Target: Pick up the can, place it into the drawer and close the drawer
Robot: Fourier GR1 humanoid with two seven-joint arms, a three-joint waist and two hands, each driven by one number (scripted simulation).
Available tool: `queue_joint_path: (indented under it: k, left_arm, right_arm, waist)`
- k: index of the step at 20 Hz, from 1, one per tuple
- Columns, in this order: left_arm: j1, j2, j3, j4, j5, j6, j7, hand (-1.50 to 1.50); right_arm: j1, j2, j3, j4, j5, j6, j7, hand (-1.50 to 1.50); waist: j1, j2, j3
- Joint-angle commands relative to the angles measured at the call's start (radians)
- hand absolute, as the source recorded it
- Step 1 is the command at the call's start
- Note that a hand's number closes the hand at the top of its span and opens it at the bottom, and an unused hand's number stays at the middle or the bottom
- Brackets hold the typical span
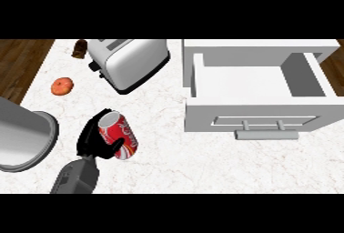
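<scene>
A red soda can [121, 134] with white lettering is held tilted over the left half of the marble counter, its silver top pointing up and left. My left hand [93, 139] is shut on it: the fingers wrap its left side and the thumb [115, 145] crosses its lower part. The grey forearm comes in from the lower left. A white drawer [249, 82] stands pulled open at the right, with nothing showing inside. Its front panel carries a bar handle [266, 134], well to the right of the can. My right hand does not show.
A silver toaster [131, 61] stands at the back, left of the drawer. An orange round item [63, 86] lies at the left and a small brown item [80, 48] sits at the back left. A large grey cylindrical thing [23, 136] fills the left edge.
</scene>
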Motion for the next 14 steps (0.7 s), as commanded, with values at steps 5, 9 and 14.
queue_joint_path:
  k: [5,9,14]
  left_arm:
    - [-0.057,-0.021,-0.014,-0.166,0.045,0.283,0.094,1.50]
    - [-0.098,-0.021,-0.097,-0.254,0.038,0.381,0.120,1.50]
    - [-0.149,-0.021,-0.126,-0.322,0.010,0.452,0.218,1.50]
  right_arm:
    - [-0.031,-0.028,0.001,-0.010,-0.024,-0.042,0.039,-1.50]
    - [0.062,0.003,0.025,-0.034,-0.011,-0.014,-0.043,-1.50]
    - [0.028,0.003,0.009,-0.047,-0.024,-0.024,0.018,-1.50]
  waist:
    - [0.001,0.001,0.000]
    - [-0.009,0.000,0.000]
    - [-0.005,0.001,0.000]
